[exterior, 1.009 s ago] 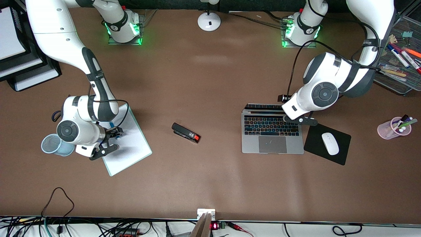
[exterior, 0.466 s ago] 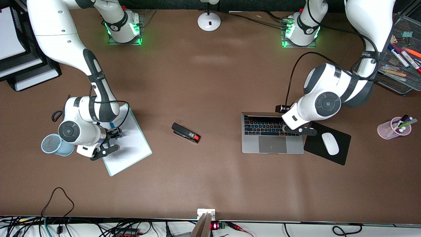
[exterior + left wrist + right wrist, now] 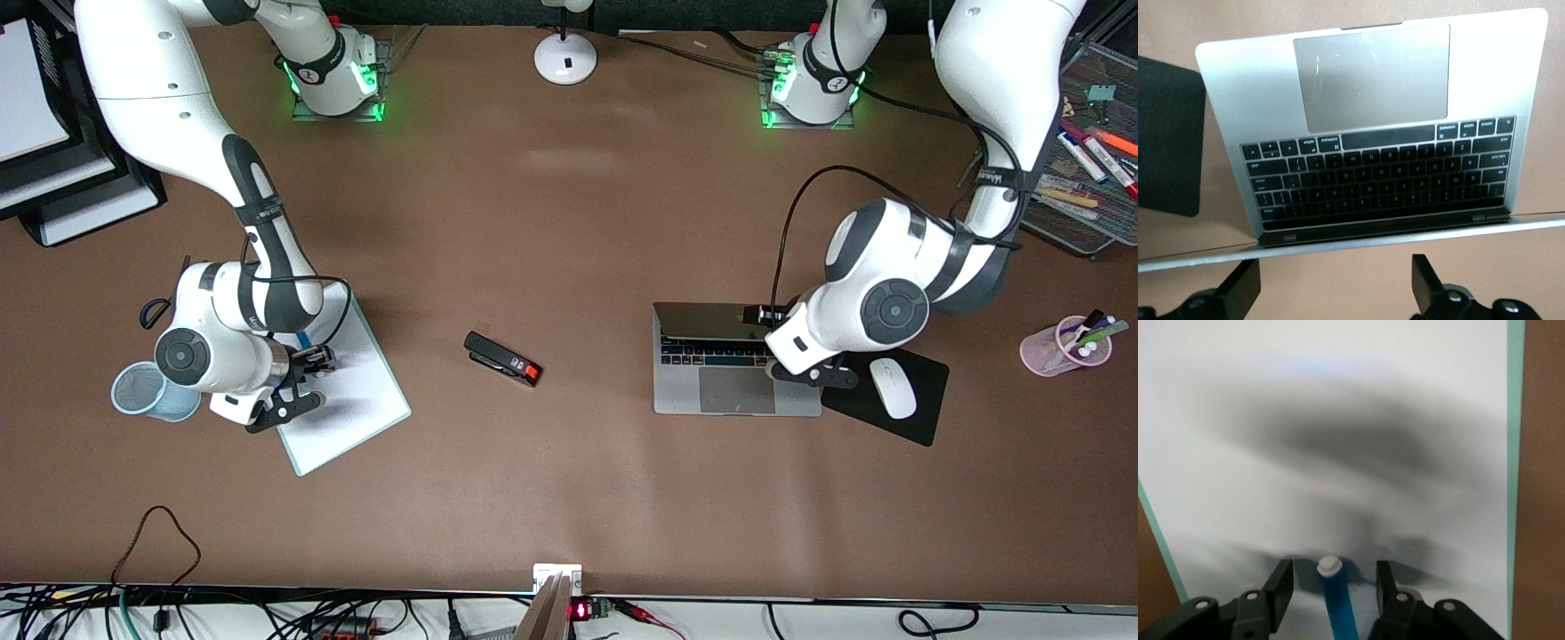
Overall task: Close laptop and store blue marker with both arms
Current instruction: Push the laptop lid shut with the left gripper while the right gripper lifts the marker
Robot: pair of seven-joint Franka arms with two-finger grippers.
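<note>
The laptop lies toward the left arm's end of the table, its lid tilted partway down over the farther key rows. My left gripper is at the lid's free edge; in the left wrist view this gripper is open and empty, with the lid's edge just ahead of it and the keyboard below. The blue marker lies on a white clipboard. My right gripper is low over it, open, with the marker between its fingers and not gripped.
A black stapler lies mid-table. A blue mesh cup stands beside the right arm's hand. A black mouse pad with a white mouse lies beside the laptop. A pink pen cup and a mesh tray are at the left arm's end.
My left gripper has moved toward the front camera with the lid, which has tipped further down over the keys. The right gripper has stayed over the marker.
</note>
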